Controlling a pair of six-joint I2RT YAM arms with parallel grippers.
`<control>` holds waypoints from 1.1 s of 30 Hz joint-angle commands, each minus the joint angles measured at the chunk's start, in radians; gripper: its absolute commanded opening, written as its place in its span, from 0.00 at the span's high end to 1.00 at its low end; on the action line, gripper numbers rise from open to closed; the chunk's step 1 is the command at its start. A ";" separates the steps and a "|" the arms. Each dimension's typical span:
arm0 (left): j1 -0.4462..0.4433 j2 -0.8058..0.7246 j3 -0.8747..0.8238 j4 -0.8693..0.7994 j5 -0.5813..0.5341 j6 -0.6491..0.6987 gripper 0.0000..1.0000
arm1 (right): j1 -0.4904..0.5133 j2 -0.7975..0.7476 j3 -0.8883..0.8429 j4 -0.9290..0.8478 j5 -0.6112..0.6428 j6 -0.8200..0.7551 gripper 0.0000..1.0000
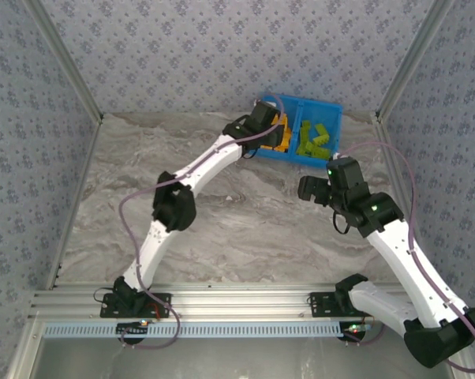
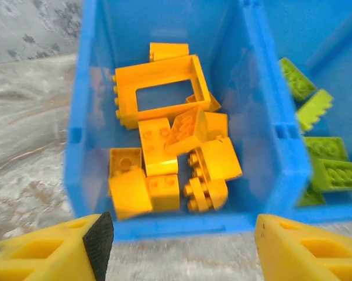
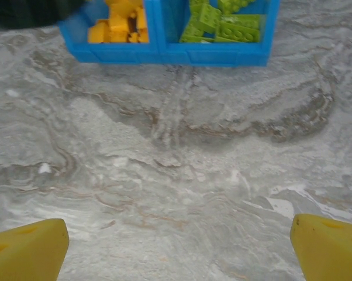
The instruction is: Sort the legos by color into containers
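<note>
Legos fill both halves of the blue bin [image 1: 301, 158], which sits at the far edge of the table [image 1: 222, 229], right of centre and towards the far right corner, turned slightly askew to that edge. The orange bricks [image 2: 164, 146] are heaped in the left compartment [image 2: 223, 47]. Among them, a large orange frame piece [image 2: 164, 71] with a rectangular opening lies toward the back wall. A rounded studded piece [image 2: 205, 193] lies close to the front wall. The lime green bricks [image 2: 331, 172] lie in the right compartment [image 2: 340, 47], on the other side of the central divider [image 2: 264, 117].

The left gripper [image 2: 180, 249] hangs at the near wall of the orange compartment, its fingers [image 2: 97, 243] spread wide with nothing between them. The right gripper [image 3: 179, 234] hovers above bare table a little way in front of the bin, nearer its green end. Its fingers [image 3: 35, 249] are likewise wide apart and empty. From the right wrist, the bin's front wall runs along the top of the view, with orange on the left and green on the right.
</note>
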 commanded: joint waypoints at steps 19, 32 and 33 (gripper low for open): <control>0.034 -1.268 -1.637 0.553 -0.352 0.310 0.01 | -0.294 0.048 -0.615 0.936 0.296 -0.309 0.00; 0.408 -1.479 -2.000 0.854 -0.346 0.381 0.01 | -0.383 0.543 -0.617 1.549 0.086 -0.469 0.00; 0.446 -1.457 -2.031 0.916 -0.291 0.382 0.01 | -0.414 0.546 -0.617 1.554 0.026 -0.471 0.00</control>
